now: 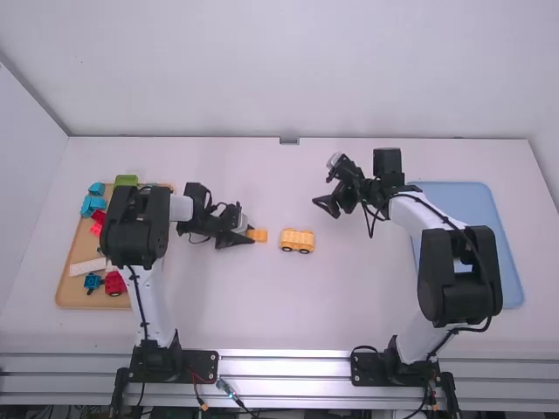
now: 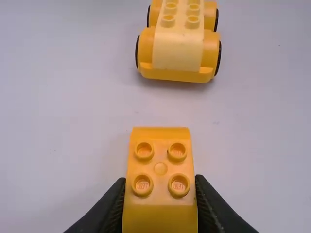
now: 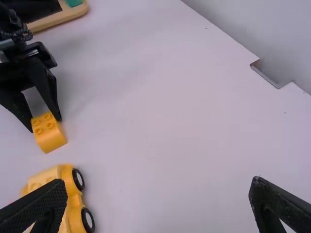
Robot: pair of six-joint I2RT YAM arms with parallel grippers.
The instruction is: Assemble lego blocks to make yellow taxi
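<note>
Left wrist view: car taking shape, orange block waiting

The car is carrying a pale block on its wheeled base, so the lower part is looking done; the orange block is needing to be joined. The left pincer is clamping that block by its sides, the car sitting just beyond its fingertips. The right pincer is holding its fingers wide apart, near the car.

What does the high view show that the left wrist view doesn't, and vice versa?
High view: the wooden tray with coloured blocks, the blue tray and the open right gripper.
Left wrist view: the four separate studs atop the orange block.
Both: that block between the left gripper's fingers, and the wheeled yellow car base apart from it.
</note>
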